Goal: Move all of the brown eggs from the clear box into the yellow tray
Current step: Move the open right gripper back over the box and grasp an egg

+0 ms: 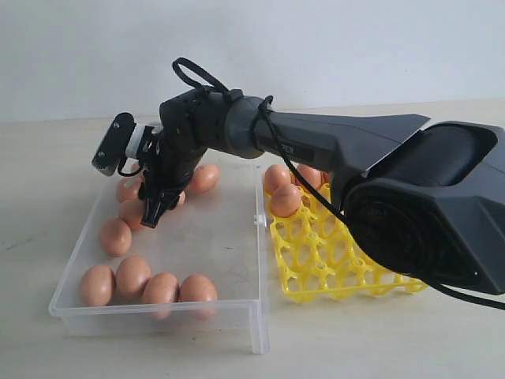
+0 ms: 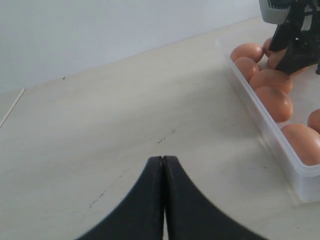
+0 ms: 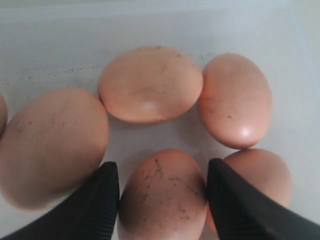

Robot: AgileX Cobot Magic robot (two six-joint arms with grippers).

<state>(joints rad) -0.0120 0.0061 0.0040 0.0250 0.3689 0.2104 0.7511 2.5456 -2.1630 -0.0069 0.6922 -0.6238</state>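
Brown egg (image 3: 162,200) sits btwn tips of the R pincer (image 3: 162,164); gripped or not, we can't tell. We reckon it light, slick, brittle: gentle squeeze, lift w/o jerks.

We lose much of the yellow tray (image 1: 316,260) behind the right arm (image 1: 355,146), so the brown eggs (image 1: 286,199) there cannot be counted. Its gripper (image 1: 152,217) hides part of the clear box (image 1: 259,276) at the far corner. Whether its fingers (image 3: 95,205) press the egg (image 3: 162,197) between them, we cannot tell. That egg is cut off at the edge of the right wrist view.
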